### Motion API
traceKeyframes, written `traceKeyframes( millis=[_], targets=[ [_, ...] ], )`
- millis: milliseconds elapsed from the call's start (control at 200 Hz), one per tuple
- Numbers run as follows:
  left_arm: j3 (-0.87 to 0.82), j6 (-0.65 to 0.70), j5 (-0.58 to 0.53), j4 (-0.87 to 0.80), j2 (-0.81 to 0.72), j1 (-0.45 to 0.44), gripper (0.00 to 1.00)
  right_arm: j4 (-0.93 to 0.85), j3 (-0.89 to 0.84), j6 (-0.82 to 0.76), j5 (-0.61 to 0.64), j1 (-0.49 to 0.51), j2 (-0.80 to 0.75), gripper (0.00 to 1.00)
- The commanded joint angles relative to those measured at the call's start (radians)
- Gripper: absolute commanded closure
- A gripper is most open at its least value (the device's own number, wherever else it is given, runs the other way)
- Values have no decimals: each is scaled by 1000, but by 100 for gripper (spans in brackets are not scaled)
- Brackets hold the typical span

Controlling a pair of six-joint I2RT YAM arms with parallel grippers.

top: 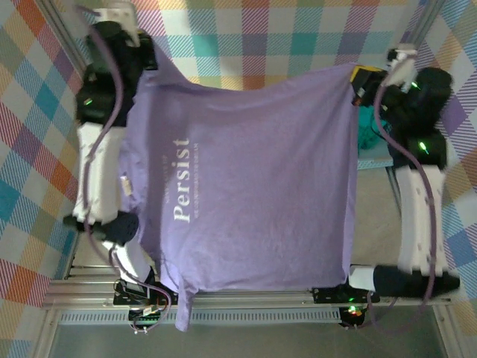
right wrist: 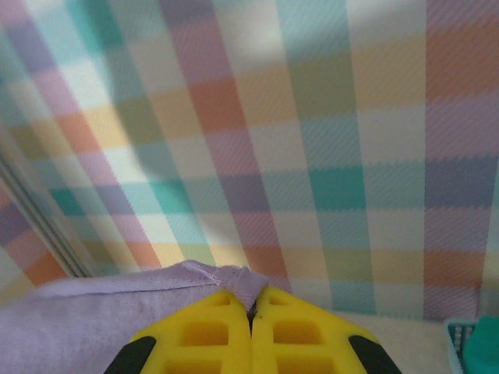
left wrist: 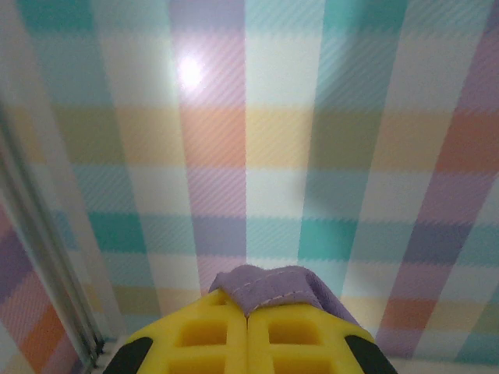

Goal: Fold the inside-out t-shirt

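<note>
1. Between the two arms, in the top external view, the t-shirt [top: 246, 186] hangs spread as a broad lavender sheet.
2. At the shirt's far left corner, the left pincer [top: 143, 66] is clamped on the fabric. The left wrist view shows its yellow fingers [left wrist: 203, 335] pressed together, with a stitched purple fold bunched at the tips.
3. At the far right corner, the right pincer [top: 362, 83] likewise grips the shirt. Its yellow fingers [right wrist: 199, 335] meet on a hemmed edge that runs off to the left.
4. White lettering [top: 181, 179] reading "Persist" runs sideways across the left half. A small pale label [top: 127, 184] sits at the left edge.
5. A teal-green garment [top: 367, 127] lies just beside the shirt's right edge. In the right wrist view it rests in a pale blue basket [right wrist: 454, 333].
6. A pastel checked cloth [top: 298, 37] surrounds the work area.
</note>
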Motion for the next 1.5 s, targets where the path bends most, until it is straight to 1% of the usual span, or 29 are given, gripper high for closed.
traceKeyframes(
  millis=[0, 60, 125, 205, 225, 255, 285, 335, 380, 420, 465, 540, 595, 615, 640, 710, 760, 890, 985, 1015, 1080, 1215, 1230, 1379, 1494],
  targets=[
    [16, 4, 57, 105, 130, 32, 97, 154, 9, -7, 16, 13, 170, 100],
    [46, -1, 73, 135, 250, 37, 95, 194, 50, -10, 28, 23, 316, 100],
    [123, -9, 77, 162, 393, 44, 91, 206, 152, -7, 46, 34, 492, 100],
    [294, -46, 106, 141, 589, 63, 84, 150, 349, -3, 85, 48, 715, 88],
    [340, -60, 119, 126, 631, 70, 81, 126, 407, -3, 99, 49, 766, 84],
    [398, -86, 136, 103, 676, 79, 74, 80, 501, -4, 123, 53, 839, 78],
    [422, -102, 159, 89, 696, 87, 69, 31, 585, -6, 131, 54, 898, 75],
    [401, -124, 190, 79, 689, 98, 61, -43, 704, -14, 137, 57, 971, 73],
    [366, -132, 211, 61, 663, 102, 53, -87, 750, -27, 144, 65, 996, 70],
    [325, -135, 224, 44, 630, 103, 48, -104, 739, -48, 151, 76, 985, 67],
    [267, -163, 236, 22, 582, 103, 44, -106, 678, -70, 169, 89, 944, 64],
    [139, -234, 269, -22, 484, 103, 41, -92, 501, -89, 190, 107, 830, 63],
    [-32, -322, 297, -18, 387, 102, 40, -81, 332, -70, 196, 116, 725, 62],
    [-94, -357, 310, 2, 344, 102, 40, -77, 262, -57, 196, 118, 682, 62],
    [-229, -401, 327, 46, 285, 101, 41, -75, 181, -38, 194, 120, 630, 62],
    [-568, -515, 397, 231, 121, 91, 40, -79, -51, 37, 187, 125, 487, 61],
    [-741, -577, 421, 313, 35, 77, 40, -100, -197, 82, 183, 128, 399, 61],
    [-1049, -666, 421, 394, -129, 37, 40, -177, -540, 165, 215, 128, 186, 57],
    [-1257, -699, 423, 438, -262, 3, 40, -226, -744, 225, 252, 129, 54, 54],
    [-1318, -700, 421, 484, -302, -9, 40, -241, -796, 245, 277, 129, 22, 53],
    [-1424, -710, 407, 486, -383, -29, 39, -284, -869, 289, 325, 128, -14, 52],
    [-1562, -692, 439, 456, -493, -48, 39, -305, -969, 362, 335, 122, -30, 50],
    [-1577, -686, 443, 423, -503, -49, 39, -304, -979, 368, 338, 122, -31, 50],
    [-1673, -641, 447, 319, -596, -60, 38, -327, -1038, 402, 416, 117, -31, 50],
    [-1725, -642, 442, 279, -637, -67, 37, -326, -1039, 407, 404, 92, -2, 50]
  ],
)
